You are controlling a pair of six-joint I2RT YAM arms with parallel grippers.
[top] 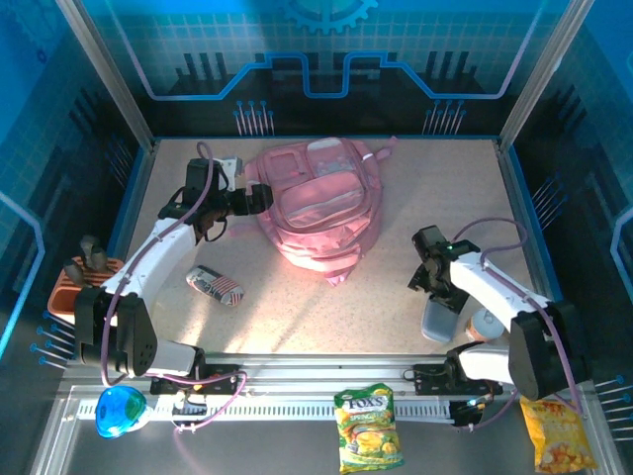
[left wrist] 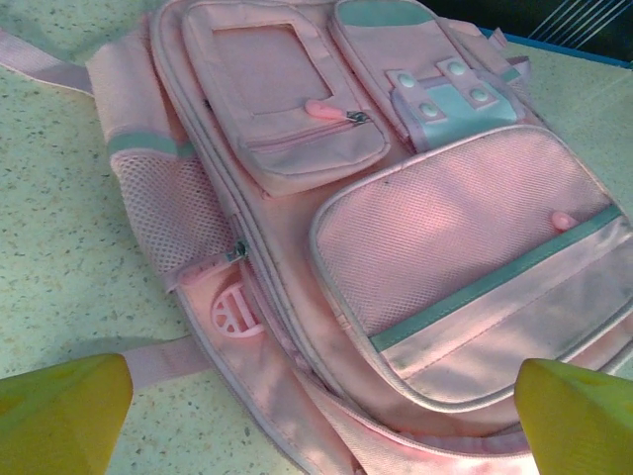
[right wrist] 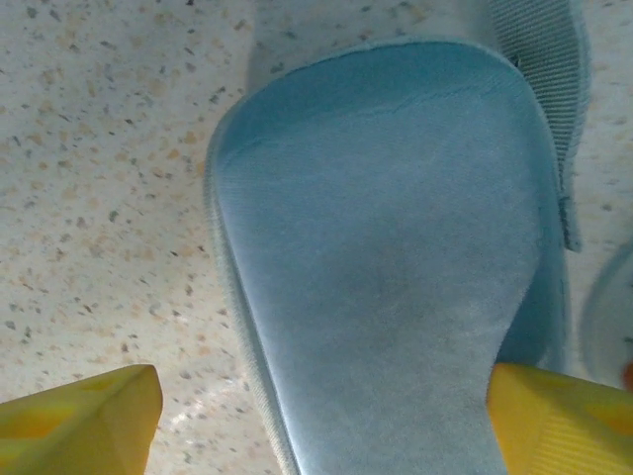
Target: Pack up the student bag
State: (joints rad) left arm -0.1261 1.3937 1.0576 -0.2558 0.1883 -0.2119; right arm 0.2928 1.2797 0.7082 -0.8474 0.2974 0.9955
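The student bag (top: 315, 203) is seen lying flat, front side up, at the middle of the far half of the tabletop (top: 415, 178). Its front pockets are zipped shut in the left wrist view, so nothing inside them can be made out; the mesh side pocket (left wrist: 178, 213) lies flat against the bag. Whether anything is packed in the main compartment cannot be told.

The left end effector (top: 259, 195) is held just beside the bag's left side, its jaws spread fully apart and nothing gripped between them.

The right end effector (top: 423, 279) is poised near the right edge of the tabletop, over a pale blue slipper (right wrist: 386, 247) that lies on the surface. Its yellow fingers (right wrist: 79, 416) are spread wide on either side of the slipper; whether they touch it cannot be told.

An orange tray (top: 61, 297) is set at the left edge of the tabletop, with a few dark items in it that are too small to identify. A small patterned pouch (top: 216, 285) lies near the front left. On the ledge in front, a green snack packet (top: 368, 427) and a yellow snack packet (top: 559, 435) are laid.
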